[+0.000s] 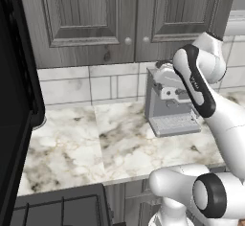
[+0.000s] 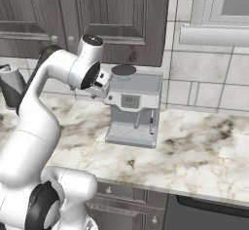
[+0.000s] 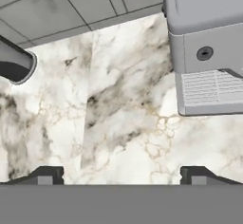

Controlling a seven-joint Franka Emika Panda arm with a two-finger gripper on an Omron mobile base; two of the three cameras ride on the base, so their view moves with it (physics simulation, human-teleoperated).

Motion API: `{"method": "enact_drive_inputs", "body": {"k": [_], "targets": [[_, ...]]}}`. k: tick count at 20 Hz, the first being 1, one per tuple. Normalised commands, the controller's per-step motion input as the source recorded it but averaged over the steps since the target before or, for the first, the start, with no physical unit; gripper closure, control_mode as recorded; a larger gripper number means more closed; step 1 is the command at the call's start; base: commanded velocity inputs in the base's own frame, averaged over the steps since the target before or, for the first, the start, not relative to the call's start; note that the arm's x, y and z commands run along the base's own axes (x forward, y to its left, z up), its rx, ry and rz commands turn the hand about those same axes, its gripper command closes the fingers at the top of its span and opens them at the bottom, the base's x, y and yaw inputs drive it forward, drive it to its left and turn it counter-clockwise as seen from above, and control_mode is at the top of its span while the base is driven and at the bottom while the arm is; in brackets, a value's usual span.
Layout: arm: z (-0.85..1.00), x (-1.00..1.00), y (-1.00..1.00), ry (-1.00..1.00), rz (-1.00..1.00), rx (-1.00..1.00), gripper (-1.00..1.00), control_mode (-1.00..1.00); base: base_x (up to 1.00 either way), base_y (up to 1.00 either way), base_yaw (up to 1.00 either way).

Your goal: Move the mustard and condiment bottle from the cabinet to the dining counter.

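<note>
Behind closed cabinet (image 1: 86, 19) doors, contents hidden; gripper (image 3: 121, 175) spread wide.

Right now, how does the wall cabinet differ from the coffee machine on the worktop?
The cabinet is dark grey wood grain with raised-panel doors, both shut; the coffee machine is smooth light grey metal with a small display. The cabinet hangs on the wall above the tiled backsplash; the coffee machine stands on the marble worktop. Both are grey and boxy.

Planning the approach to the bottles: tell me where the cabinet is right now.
The cabinet hangs on the wall above the tiled backsplash and marble worktop, doors shut, directly above the grey coffee machine.
</note>
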Motion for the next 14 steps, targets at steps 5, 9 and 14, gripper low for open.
{"method": "enact_drive_inputs", "body": {"k": [5, 9, 14], "targets": [[0.45, 0.00, 0.15, -0.15, -0.11, 0.03, -1.00, -1.00, 0.00, 0.00, 0.00], [0.54, 0.00, 0.13, -0.23, -0.13, 0.00, -1.00, -1.00, 0.00, 0.00, 0.00], [0.63, 0.00, 0.05, -0.31, -0.12, 0.10, -1.00, -1.00, 0.00, 0.00, 0.00]]}}
